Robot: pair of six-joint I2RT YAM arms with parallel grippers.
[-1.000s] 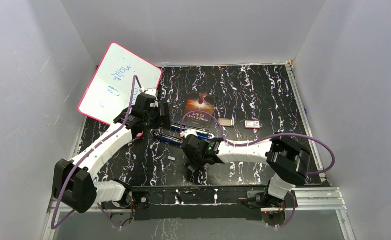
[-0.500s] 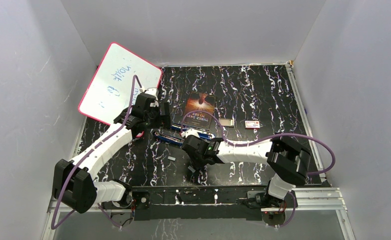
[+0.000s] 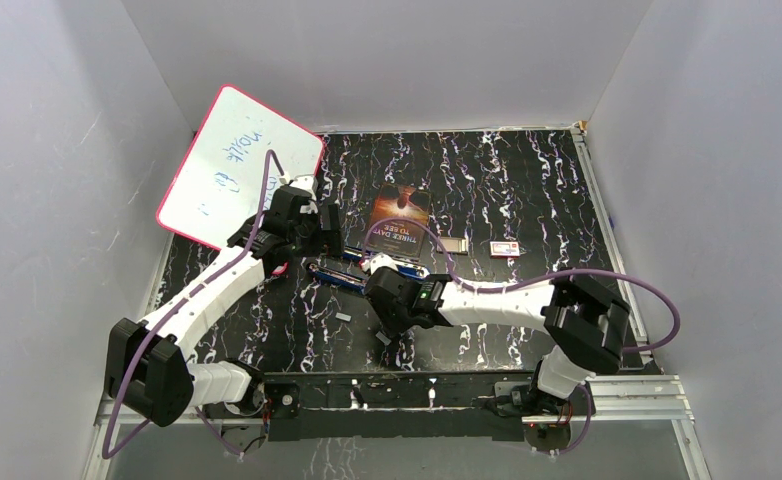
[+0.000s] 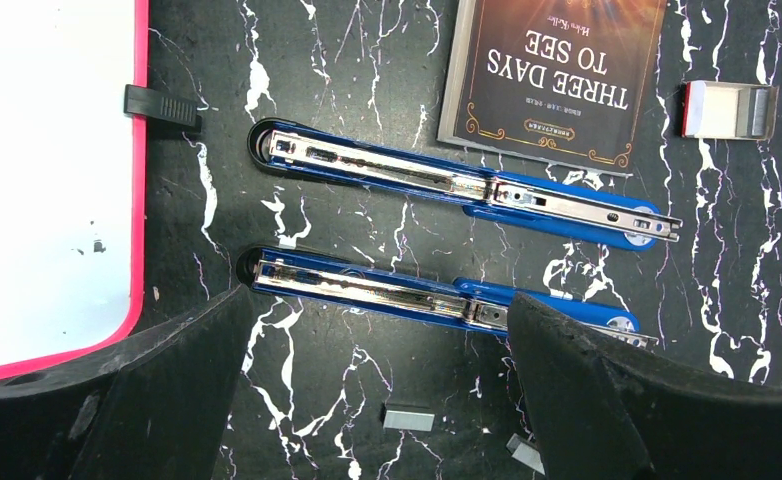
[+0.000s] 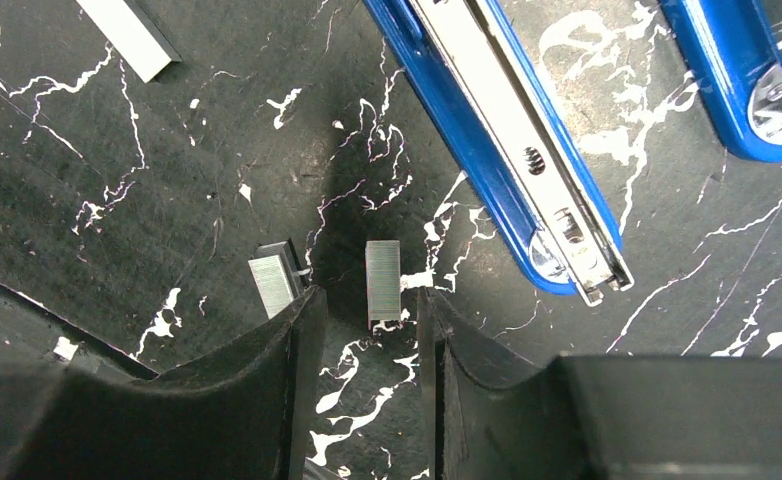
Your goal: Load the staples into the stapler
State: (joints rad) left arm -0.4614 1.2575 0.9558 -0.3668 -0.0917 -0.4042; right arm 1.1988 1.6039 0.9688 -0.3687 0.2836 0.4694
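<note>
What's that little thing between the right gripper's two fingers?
A short strip of staples lies flat inside the open right gripper, touching neither side. The right wrist view shows it.

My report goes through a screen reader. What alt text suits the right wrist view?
The right gripper, jaws apart, straddles a short staple strip on the black marbled table. A second strip lies just outside one finger, and an opened blue stapler lies beyond.
</note>
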